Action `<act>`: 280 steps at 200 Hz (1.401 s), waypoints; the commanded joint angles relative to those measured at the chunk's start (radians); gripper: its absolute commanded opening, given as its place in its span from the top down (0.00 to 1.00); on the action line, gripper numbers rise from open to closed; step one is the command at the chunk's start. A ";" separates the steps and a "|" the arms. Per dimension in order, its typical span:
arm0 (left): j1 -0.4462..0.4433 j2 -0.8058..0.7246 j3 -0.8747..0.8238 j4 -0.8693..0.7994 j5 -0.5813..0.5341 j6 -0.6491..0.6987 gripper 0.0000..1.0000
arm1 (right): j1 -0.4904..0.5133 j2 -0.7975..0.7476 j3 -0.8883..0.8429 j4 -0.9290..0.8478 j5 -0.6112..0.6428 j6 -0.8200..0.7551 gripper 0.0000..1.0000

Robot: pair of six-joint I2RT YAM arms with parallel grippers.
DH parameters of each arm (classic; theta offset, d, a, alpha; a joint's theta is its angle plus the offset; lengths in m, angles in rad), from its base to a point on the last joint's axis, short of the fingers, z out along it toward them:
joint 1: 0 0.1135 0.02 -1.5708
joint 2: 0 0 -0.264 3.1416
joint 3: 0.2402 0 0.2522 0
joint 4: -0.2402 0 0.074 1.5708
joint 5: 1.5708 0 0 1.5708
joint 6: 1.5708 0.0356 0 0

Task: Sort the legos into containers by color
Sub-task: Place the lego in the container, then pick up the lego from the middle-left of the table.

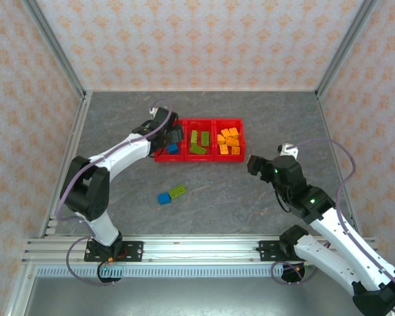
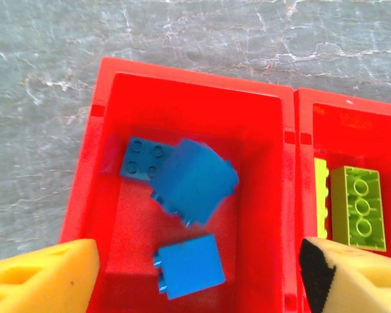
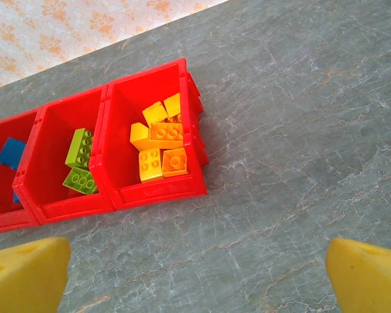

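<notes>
Red plastic bins [image 1: 184, 158], three in a row, stand at the middle of the top view. Lower left of them, this view gives two loose legos on the grey table [image 1: 283, 118]: a blue brick [image 1: 164, 197] and a green brick [image 1: 178, 191], touching each other.

The left wrist view looks into the left bin, where two blue bricks lie and a third is falling. The middle one [image 2: 194, 180] is blurred. The upper two are higher in the frame than the left gripper [image 2: 199, 280], whose foam fingers are spread wide with nothing between them.

In the right wrist view I count two green bricks [image 3: 80, 148] and six orange-yellow bricks [image 3: 166, 132], at upper left of the right gripper [image 3: 199, 274], which is also spread wide and empty.
</notes>
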 commanded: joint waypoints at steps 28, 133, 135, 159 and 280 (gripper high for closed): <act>-0.001 -0.181 -0.088 -0.046 -0.026 0.027 0.01 | -0.003 -0.004 -0.002 0.007 0.011 -0.011 0.00; -0.183 -0.542 -0.591 -0.152 0.045 -0.235 0.01 | -0.003 0.012 -0.007 0.010 0.010 -0.008 0.00; -0.187 -0.551 -0.597 -0.155 0.048 -0.239 0.01 | -0.003 0.013 -0.007 0.010 0.010 -0.008 0.00; -0.237 -0.624 -0.661 -0.156 0.109 -0.279 0.04 | -0.003 0.013 -0.009 0.015 0.009 -0.007 0.00; -0.303 -0.544 -0.706 -0.165 0.088 -0.382 0.25 | -0.003 0.005 -0.009 0.010 0.011 0.001 0.00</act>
